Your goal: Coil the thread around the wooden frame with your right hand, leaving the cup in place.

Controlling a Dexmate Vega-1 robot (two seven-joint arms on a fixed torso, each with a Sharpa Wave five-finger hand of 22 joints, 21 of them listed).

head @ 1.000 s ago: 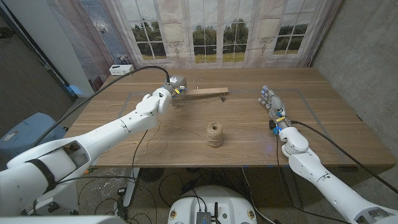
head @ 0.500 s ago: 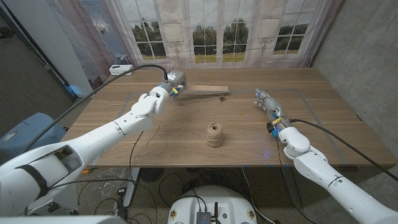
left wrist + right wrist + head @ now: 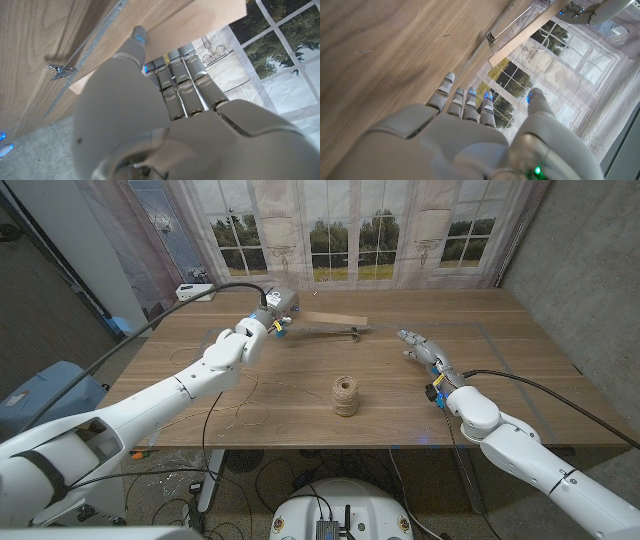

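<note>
Left hand: the left hand (image 3: pixel 275 308) is grasping one end of the wooden slat (image 3: pixel 335 321) at the far side of the desk (image 3: pixel 520 380) and holding it up off the surface — in the left wrist view the hand (image 3: pixel 165 115) is curling its fingers (image 3: pixel 175 80) under the pale wood (image 3: pixel 200 25), thumb on the near face.

Right hand: the right hand (image 3: pixel 422 348) is hovering released over the desk, fingers spread and grasping nothing, well apart from the slat's free end. In the right wrist view the hand (image 3: pixel 470 135) is reaching with its fingertips (image 3: pixel 449 79) toward the slat (image 3: pixel 520 45).

Clip: a small metal binder clip (image 3: pixel 355 334) is sitting just under the slat's free end, near the desk — also showing in both wrist views (image 3: pixel 60 71) (image 3: pixel 491 36).

Twine: a spool of jute twine (image 3: pixel 345 396) is standing upright mid-desk, nearer the front edge, between the two arms. Loose thread (image 3: pixel 250 405) is lying in loops on the desk on the robot's left of the spool; can't tell whether any of it is reaching the slat.

Background: a white box (image 3: pixel 195 290) is sitting at the far left corner of the desk, in front of the window-print curtain (image 3: pixel 350 230).
</note>
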